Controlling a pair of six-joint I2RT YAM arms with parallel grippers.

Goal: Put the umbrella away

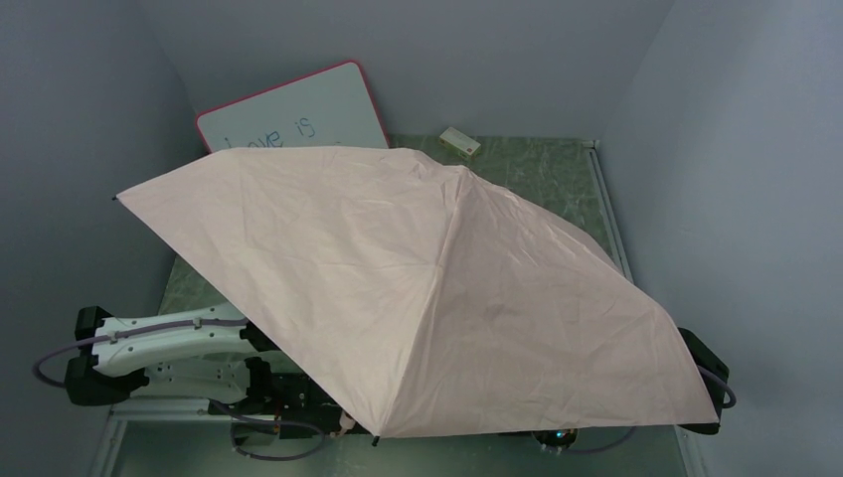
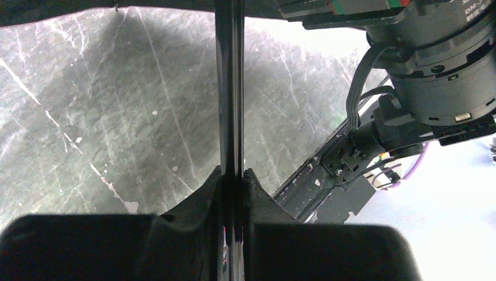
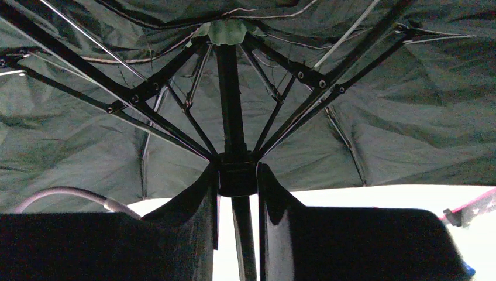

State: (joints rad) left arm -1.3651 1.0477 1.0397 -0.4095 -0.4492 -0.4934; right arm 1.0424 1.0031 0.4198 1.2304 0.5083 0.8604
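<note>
- One umbrella (image 1: 437,288), fully open, lies tilted over the table (image 1: 537,169). Its pale pink canopy (image 1: 328,238) hides most of the surface in the top view.
- The canopy's peak sits toward the back of the table, right of centre. The cloth slopes down to the near edge, over the arm bases.
- The canopy's far-left corner juts out past the table's left side.
- Left arm (image 1: 169,343): white link and black joints show at lower left, and its far end goes in under the canopy edge.
- Left gripper (image 2: 232,175): the fingers are pressed together on the black shaft (image 2: 229,88), with no gap visible. The shaft runs straight up the wrist view, with the marbled green table below it.
- Right gripper (image 3: 236,168): it is under the canopy, one finger on each side of the black runner (image 3: 236,182) on the shaft. Both fingers look to be in contact, clamping it.
- Thin ribs (image 3: 146,111) fan out from the runner toward the dark inner lining.
- Pink-framed whiteboard (image 1: 298,114) leans at the back left, behind the canopy, its lower part hidden.
- Small beige block (image 1: 459,142) lies on the table at the back, just beyond the canopy's peak.
</note>
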